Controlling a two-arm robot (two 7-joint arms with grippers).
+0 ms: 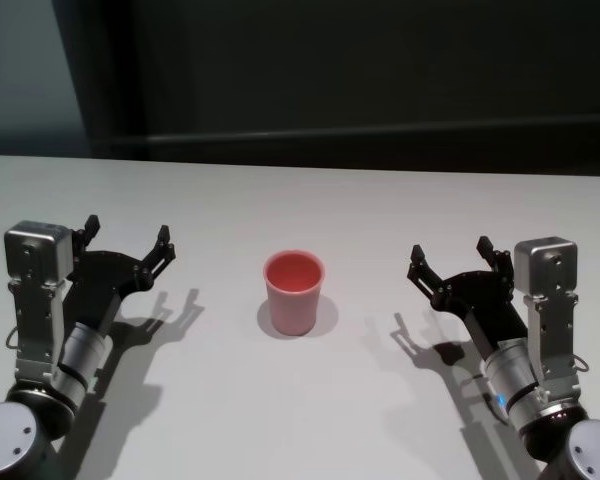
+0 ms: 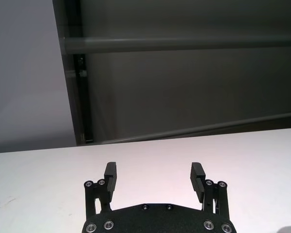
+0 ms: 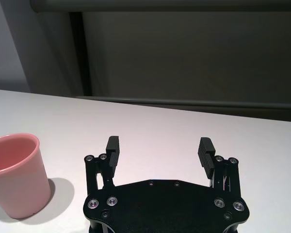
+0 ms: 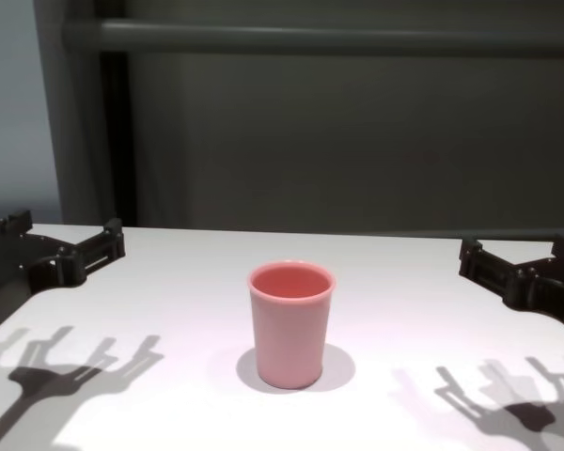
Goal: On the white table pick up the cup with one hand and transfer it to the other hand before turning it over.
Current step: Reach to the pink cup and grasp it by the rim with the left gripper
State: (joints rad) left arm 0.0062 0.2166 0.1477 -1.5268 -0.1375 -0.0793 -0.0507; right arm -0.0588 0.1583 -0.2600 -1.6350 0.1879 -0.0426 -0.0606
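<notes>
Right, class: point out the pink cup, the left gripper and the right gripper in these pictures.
pink cup (image 4: 290, 334): chest view, on its side wall.
left gripper (image 1: 126, 238): head view, midway between its open fingertips.
right gripper (image 1: 451, 254): head view, midway between its open fingertips.

Behind the desk stands a dark grey wall panel, crossed near its top by a thick horizontal bar and near its foot by a thinner rail. A dark vertical post marks the panel's left edge, and beyond it lies a paler, bluish-grey wall. Light falls from above and behind, casting sharp, doubled shadows forward onto the matte white desk surface.
</notes>
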